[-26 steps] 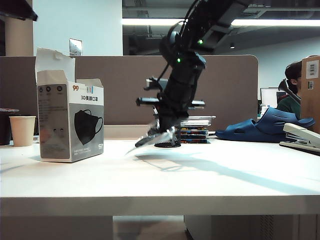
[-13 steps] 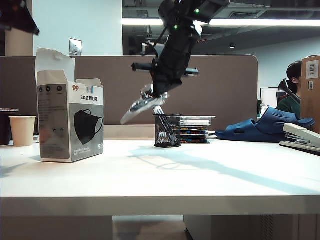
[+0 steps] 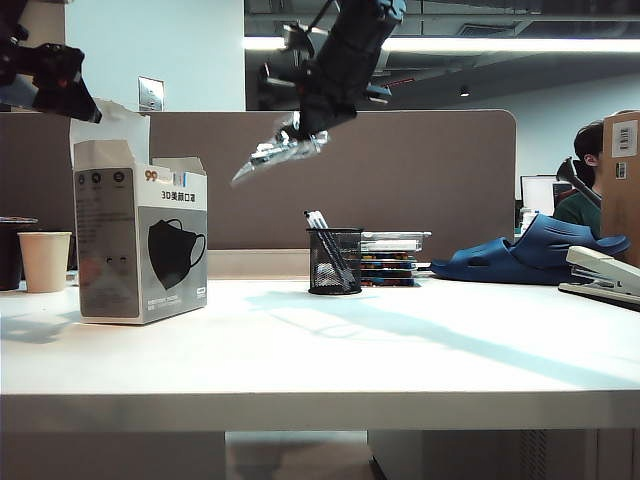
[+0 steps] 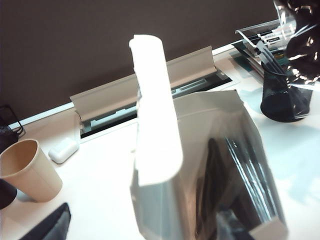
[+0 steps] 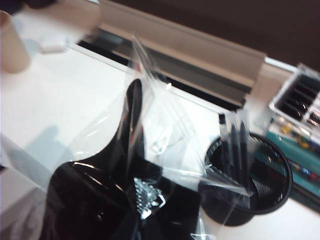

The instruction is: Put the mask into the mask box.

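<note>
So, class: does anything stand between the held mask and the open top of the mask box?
Nothing visible. The right gripper holds the mask in the air, right of the mask box. The top flap stands up, and the left gripper hovers at it.

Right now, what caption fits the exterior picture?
Right gripper lifts the mask high toward the open mask box; left gripper waits open above it.
</note>
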You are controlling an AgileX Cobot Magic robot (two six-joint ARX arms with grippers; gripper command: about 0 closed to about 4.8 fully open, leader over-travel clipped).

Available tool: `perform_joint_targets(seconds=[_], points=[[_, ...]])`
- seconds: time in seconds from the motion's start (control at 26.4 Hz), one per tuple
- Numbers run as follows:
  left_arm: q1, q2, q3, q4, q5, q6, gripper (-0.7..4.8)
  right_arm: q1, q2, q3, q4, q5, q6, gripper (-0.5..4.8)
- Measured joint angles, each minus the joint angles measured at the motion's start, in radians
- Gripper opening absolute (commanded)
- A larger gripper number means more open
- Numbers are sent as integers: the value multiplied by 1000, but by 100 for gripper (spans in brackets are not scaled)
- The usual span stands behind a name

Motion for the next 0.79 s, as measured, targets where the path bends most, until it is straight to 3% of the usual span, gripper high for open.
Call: perform_joint_targets(seconds=[0.34, 0.49, 0.64, 0.79], points=[[0, 95, 0, 125, -3, 0, 351, 7, -30, 23, -6, -58, -3, -8], [0, 105, 0, 148, -3, -4, 263, 11, -35, 23, -6, -124, -4, -8], [0, 105, 0, 202, -3, -7, 260, 32, -35, 23, -2, -185, -6, -8], [0, 114, 0, 211, -3, -7, 184, 51, -35, 21, 50, -213, -10, -8]])
